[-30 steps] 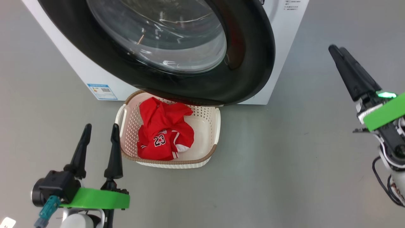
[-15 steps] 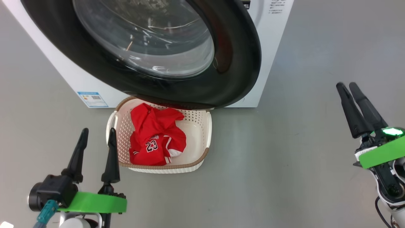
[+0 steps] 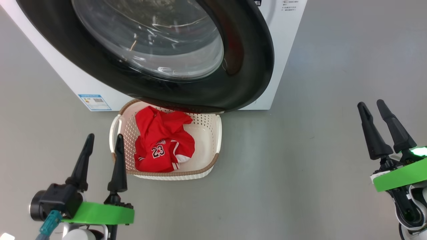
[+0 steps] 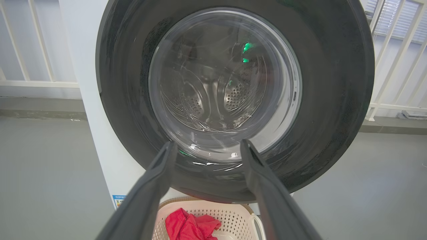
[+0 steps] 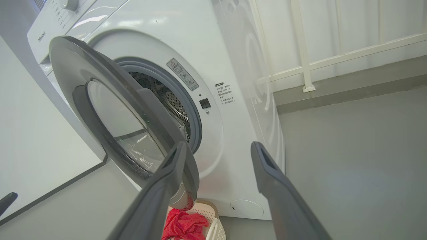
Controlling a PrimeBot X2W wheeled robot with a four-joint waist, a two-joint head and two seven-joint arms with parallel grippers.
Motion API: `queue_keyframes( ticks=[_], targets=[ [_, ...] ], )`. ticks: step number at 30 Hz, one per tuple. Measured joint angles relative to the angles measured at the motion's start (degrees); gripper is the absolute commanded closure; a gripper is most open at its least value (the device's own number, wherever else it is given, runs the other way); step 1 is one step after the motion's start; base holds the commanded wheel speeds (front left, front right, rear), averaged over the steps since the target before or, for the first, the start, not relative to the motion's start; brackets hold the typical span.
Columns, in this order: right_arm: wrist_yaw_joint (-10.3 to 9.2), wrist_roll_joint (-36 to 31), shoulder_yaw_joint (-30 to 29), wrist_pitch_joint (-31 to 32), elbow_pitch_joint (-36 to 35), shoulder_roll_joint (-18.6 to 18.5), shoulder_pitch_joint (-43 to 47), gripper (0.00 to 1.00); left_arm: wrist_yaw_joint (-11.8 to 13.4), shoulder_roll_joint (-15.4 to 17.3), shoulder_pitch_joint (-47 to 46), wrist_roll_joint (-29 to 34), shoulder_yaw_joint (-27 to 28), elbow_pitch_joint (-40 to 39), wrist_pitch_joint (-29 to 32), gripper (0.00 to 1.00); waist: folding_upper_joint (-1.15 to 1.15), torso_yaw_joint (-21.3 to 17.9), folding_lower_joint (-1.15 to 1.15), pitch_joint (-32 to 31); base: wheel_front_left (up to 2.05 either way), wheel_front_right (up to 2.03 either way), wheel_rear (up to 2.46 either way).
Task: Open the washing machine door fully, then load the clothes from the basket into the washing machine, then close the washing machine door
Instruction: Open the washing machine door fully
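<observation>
With my left gripper (image 3: 105,136) and right gripper (image 3: 370,102) spread empty at the lower corners, the half-open washing machine door (image 3: 247,66) overhung the centre basket (image 3: 218,133), so reaching the clothes (image 3: 160,143) risked a knock.

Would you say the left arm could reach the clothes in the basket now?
Probably yes: the left gripper, jaws open, sits beside the basket, and the door overhangs only the far end of the clothes.

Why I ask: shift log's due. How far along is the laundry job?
Done: the washing machine door stands partly open, swung out above the basket. In hand: nothing; left tool and right tool are open, empty. Left: opening it fully, loading the clothes lying in the basket, closing.
</observation>
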Motion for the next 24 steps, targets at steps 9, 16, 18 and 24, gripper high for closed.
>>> queue_keyframes(
  ticks=[9, 16, 18, 24],
  targets=[
    [0.00, -10.5, 0.0, 0.0, 0.5, 1.0, 0.0, 0.00, 0.0, 0.0, -0.1, 0.6, -0.4, -0.5, 0.0, 0.00, 0.00, 0.4, 0.00, 1.1, 0.00, 0.00, 0.00],
    [0.01, -14.9, -0.3, 0.0, 1.4, 2.1, 0.0, 0.00, 0.0, 0.0, -0.2, 0.6, -0.6, -0.5, 0.0, 0.00, 0.00, 0.7, 0.00, 0.9, 0.00, 0.00, 0.00],
    [0.01, -15.3, -0.4, 0.0, 1.5, 2.5, 0.0, 0.00, 0.0, 0.0, -0.2, 0.6, -0.6, -0.5, 0.0, 0.00, 0.00, 0.8, 0.00, 0.7, 0.00, 0.00, 0.00],
    [0.01, -16.5, -1.4, 0.0, 1.5, 3.1, 0.0, 0.00, 0.0, 0.0, -0.2, 0.6, -0.6, -0.5, 0.0, 0.00, 0.00, 0.8, 0.00, 0.5, 0.00, 0.00, 0.00]
  ],
)
